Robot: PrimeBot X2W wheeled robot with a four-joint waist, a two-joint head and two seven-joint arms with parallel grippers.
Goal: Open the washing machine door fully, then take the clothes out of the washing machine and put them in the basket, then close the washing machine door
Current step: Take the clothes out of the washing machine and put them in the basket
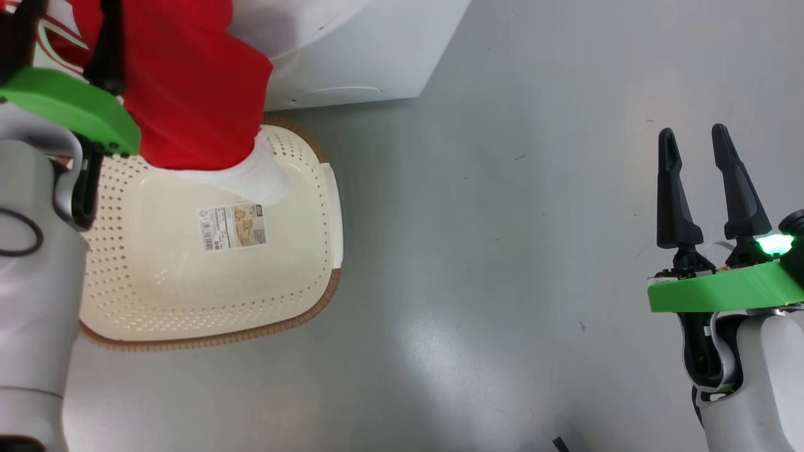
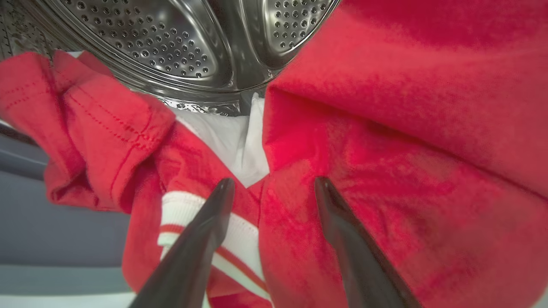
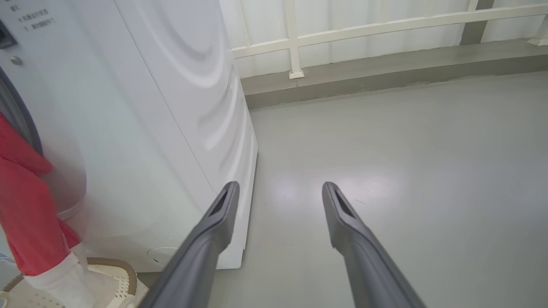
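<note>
A laundry corner in a bare, lab-like room: a white front-loading washing machine (image 3: 171, 128) stands on a smooth grey floor (image 1: 502, 220). A cream basket (image 1: 157, 295) sits at its foot, and red clothes (image 1: 188, 81) hang before its steel drum (image 2: 171, 42). Behind runs a white railing (image 3: 385, 25) above a low grey kerb (image 3: 385, 72).

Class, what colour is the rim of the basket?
The basket's rim is woven-look brown; head view shows it best.

Floor (image 1: 502, 251): smooth pale grey, slightly glossy, no seams across my head view. A soft white glare patch (image 1: 433, 342) lies on it from light overhead. A few small dark specks (image 1: 582, 326) are scattered to the right. From my right wrist: a darker grey kerb (image 3: 385, 77) runs along the foot of a white wall (image 3: 364, 13), which is crossed by pale rails (image 3: 385, 28) and upright posts.
</note>
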